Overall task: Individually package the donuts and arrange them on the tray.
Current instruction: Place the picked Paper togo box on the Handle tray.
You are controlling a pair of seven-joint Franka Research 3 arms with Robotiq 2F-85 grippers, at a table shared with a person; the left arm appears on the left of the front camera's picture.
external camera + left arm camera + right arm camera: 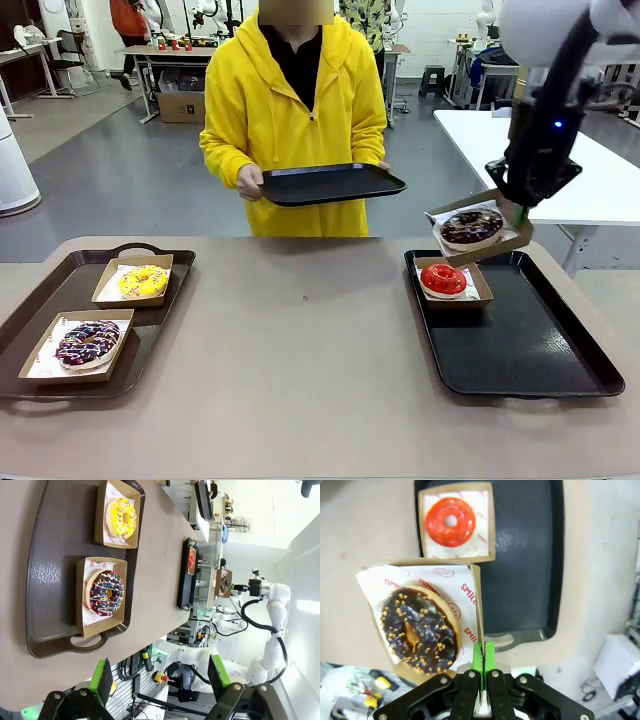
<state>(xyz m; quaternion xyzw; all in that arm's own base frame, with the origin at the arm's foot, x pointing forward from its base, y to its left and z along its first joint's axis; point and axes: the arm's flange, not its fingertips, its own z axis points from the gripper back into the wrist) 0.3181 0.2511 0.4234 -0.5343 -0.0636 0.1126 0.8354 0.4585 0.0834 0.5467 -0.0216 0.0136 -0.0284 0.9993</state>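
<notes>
1. The right gripper (483, 655) is pinched tight on the side wall of a cardboard box (478, 230), holding it up in the air, tilted, above the far end of the black tray (530, 345) on the robot's right side.
2. Inside that lifted box sits the chocolate donut (471, 226) with little sprinkles, on printed white paper. In the right wrist view the green pads are pressed together right on the box edge.
3. The red donut (443, 280) is in its own box, resting on the far end of the same black tray, just below and beside the lifted one.
4. Over on the robot's left side there's a brown tray (60, 300) with two more boxes. The yellow donut (144, 281) is in the far box, the dark donut (87, 342) with purple-white sprinkles in the near one.
5. The left gripper (160, 677) has its fingers spread wide with nothing between them, hanging over the near edge of the table close to the brown tray's handle.
6. A person in a yellow hoodie stands at the far side, holding another black tray (330, 184) with both hands.
</notes>
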